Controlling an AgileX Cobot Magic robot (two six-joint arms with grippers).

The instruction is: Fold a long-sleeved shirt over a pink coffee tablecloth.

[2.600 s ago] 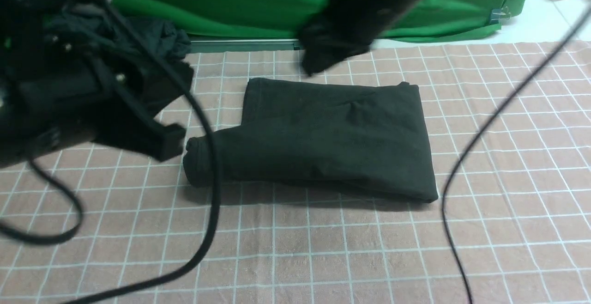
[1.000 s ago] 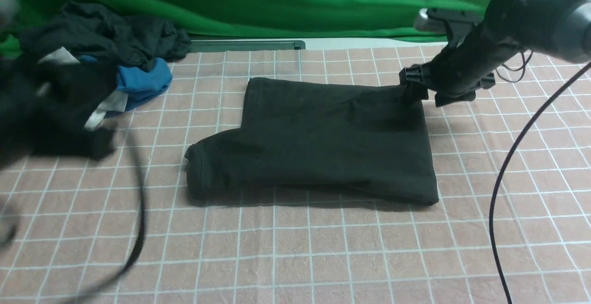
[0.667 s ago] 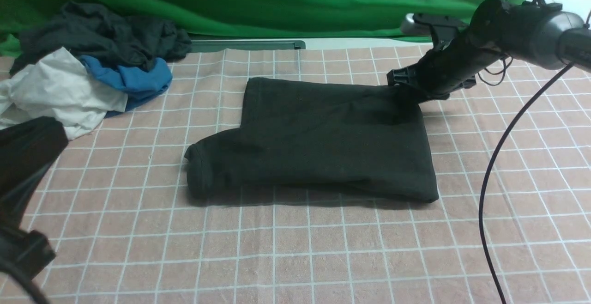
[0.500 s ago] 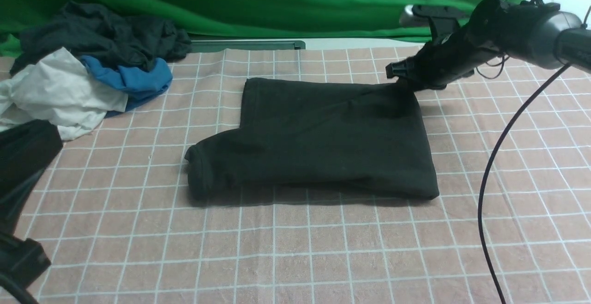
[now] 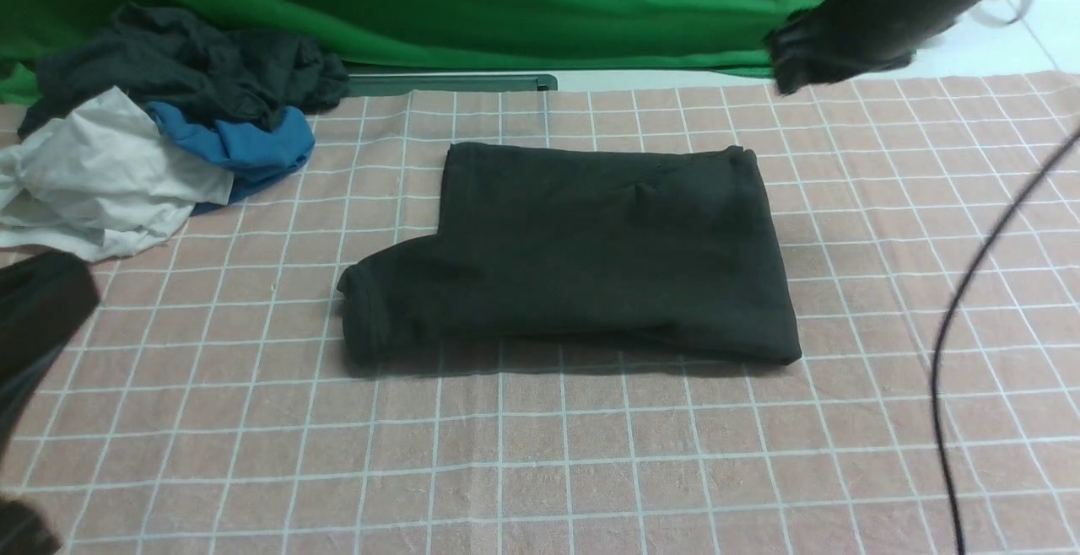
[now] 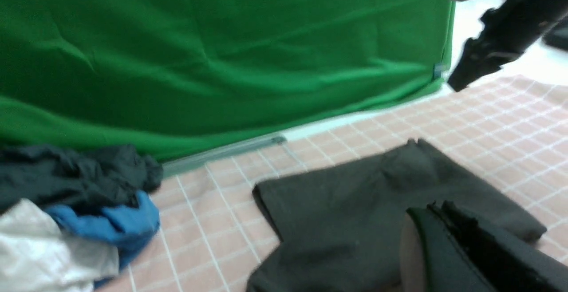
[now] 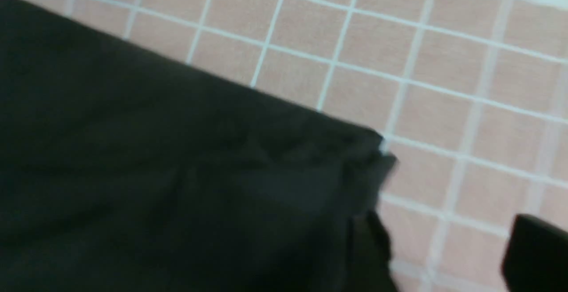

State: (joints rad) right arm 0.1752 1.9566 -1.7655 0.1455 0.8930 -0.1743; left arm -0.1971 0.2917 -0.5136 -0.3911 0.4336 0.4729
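Note:
The long-sleeved shirt [image 5: 591, 251] lies folded into a compact black block in the middle of the pink coffee tablecloth [image 5: 591, 454], with one sleeve cuff sticking out at its near left. My right gripper [image 7: 452, 256] hovers open just past the shirt's far right corner [image 7: 372, 150], with only cloth squares between its fingers. In the front view the right gripper [image 5: 793, 57] is a blur above that corner. My left gripper [image 6: 439, 207] is shut and holds nothing, looking across the shirt [image 6: 355, 203]. The left arm [image 5: 42, 310] is held high at the left edge.
A heap of dark-grey, blue and white garments [image 5: 169, 142] lies at the far left of the tablecloth. The green backdrop cloth [image 5: 506, 7] hangs along the far edge. A black cable [image 5: 953, 352] dangles over the right side.
The right gripper has let go of the shirt's far right corner and risen up and away, and the corner has dropped flat. The left arm has drawn back to the near left.

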